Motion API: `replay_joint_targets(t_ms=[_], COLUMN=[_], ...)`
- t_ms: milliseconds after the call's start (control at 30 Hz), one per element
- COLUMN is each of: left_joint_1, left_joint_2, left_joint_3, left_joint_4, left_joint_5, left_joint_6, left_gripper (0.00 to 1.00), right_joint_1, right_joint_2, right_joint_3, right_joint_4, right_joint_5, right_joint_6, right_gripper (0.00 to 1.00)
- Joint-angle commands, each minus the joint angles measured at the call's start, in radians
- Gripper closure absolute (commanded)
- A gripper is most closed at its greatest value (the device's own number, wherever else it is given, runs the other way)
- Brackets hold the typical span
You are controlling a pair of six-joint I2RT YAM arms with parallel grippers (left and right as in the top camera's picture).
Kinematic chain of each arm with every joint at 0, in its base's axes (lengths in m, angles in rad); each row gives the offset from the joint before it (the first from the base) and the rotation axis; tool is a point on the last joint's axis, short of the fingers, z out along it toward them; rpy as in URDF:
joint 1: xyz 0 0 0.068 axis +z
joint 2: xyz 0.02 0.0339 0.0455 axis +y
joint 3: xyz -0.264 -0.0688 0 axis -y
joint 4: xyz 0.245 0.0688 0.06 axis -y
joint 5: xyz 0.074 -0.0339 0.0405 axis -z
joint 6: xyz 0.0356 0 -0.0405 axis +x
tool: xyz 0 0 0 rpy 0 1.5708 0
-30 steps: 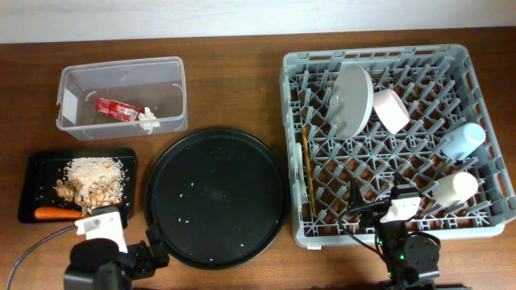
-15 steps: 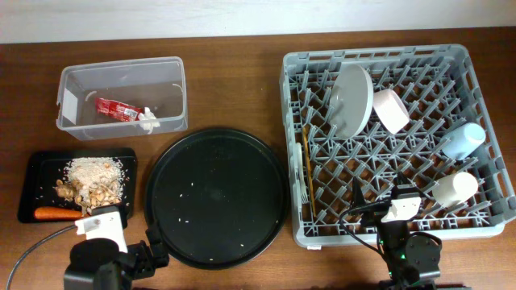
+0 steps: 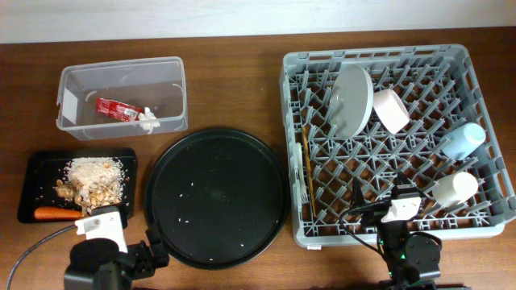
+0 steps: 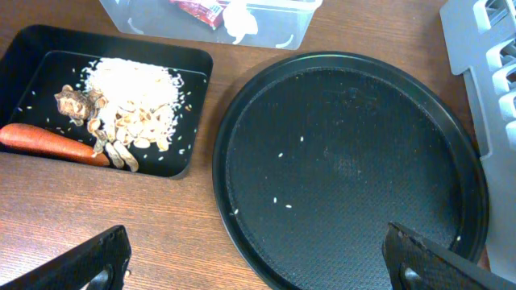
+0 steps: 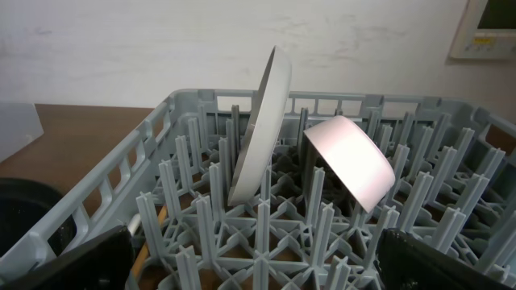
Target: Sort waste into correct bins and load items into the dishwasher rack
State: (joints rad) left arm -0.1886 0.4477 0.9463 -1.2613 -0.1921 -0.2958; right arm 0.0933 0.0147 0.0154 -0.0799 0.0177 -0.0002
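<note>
The wooden table carries clear tub, rectangular tray, round tray, grey rack.

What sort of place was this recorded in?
Probably a staged tabletop dish-clearing setup rather than a real kitchen: a wooden table carries a grey dishwasher rack holding a plate, with a clear tub and a black tray of food scraps.
</note>
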Motion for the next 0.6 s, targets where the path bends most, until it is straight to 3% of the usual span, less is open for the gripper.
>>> replay_joint_targets(t_ms=[0, 233, 367, 500, 567], left_joint_1=[0.016, 0.117, 0.143, 0.167, 0.166], left_joint_2=[-0.006, -0.158, -0.329, -0.392, -0.441], left_joint_3=[-0.025, -0.407, -0.731, -0.886, -0.94], left_joint_4=[0.027, 0.452, 0.834, 1.202, 1.234], left_joint_5=[-0.011, 0.006, 0.038, 0.039, 0.041], left_joint_6=[-0.006, -0.003, -0.002, 0.132, 0.213], left_gripper=[0.01, 0.01, 0.01, 0.01, 0.01], right_joint_1=[-0.006, -0.006, -0.006, -0.006, -0.006], right_joint_2=[-0.011, -0.011, -0.011, -0.011, -0.011], right_joint_3=[-0.01, -0.01, -0.01, -0.01, -0.01], right_joint_4=[0.0, 0.0, 0.0, 0.0, 0.0], right_joint_5=[-0.006, -0.006, -0.006, -0.006, -0.006], right_joint_6=[-0.003, -0.003, -0.003, -0.003, -0.003], right_gripper=[0.01, 0.01, 0.01, 0.01, 0.01])
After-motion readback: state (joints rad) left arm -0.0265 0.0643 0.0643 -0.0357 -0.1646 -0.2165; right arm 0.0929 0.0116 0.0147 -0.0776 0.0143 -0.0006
